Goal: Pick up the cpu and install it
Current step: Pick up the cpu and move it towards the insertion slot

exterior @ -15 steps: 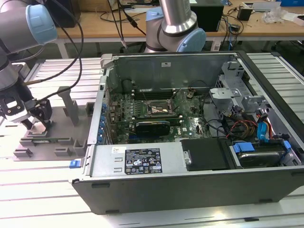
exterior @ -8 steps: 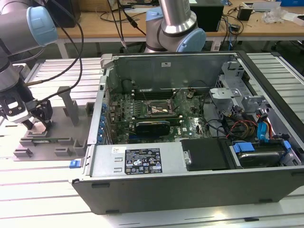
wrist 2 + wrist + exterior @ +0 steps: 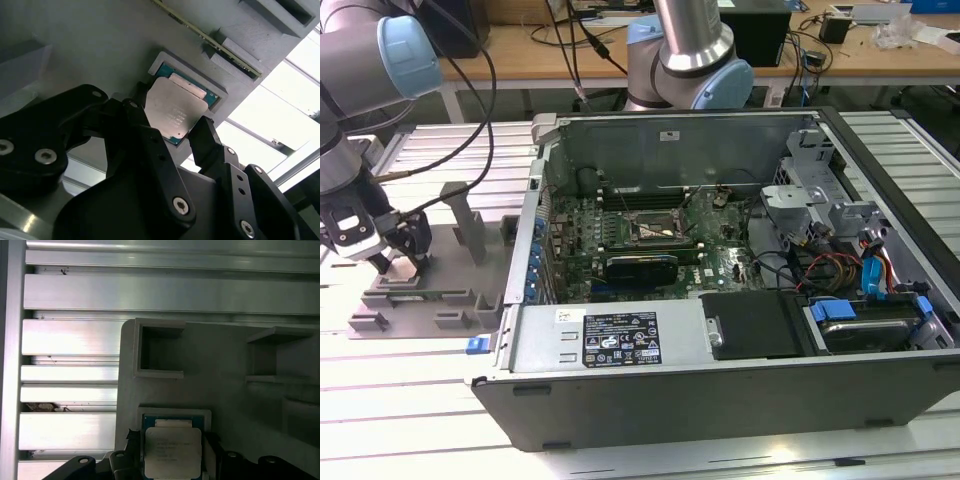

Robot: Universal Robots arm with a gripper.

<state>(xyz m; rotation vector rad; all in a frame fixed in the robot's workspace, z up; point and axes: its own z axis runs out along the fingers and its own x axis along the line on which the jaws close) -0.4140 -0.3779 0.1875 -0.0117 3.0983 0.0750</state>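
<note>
Table (image 3: 380,400): slatted aluminium, carrying everything I work with.
Computer case (image 3: 720,370): lies open, motherboard socket (image 3: 655,232) facing up for reach from above.
Tray (image 3: 445,255): grey plastic, at the exterior view's left; its recess keeps the chip square.
Hand (image 3: 170,117): low over the tray, fingers (image 3: 206,137) narrowly parted astride the cpu.
Cpu (image 3: 173,452): flat in the recess, silver-grey lid, green rim.

cpu (image 3: 175,107) in tray (image 3: 100,45) | tray on exterior view's left of case (image 3: 770,390)
</note>
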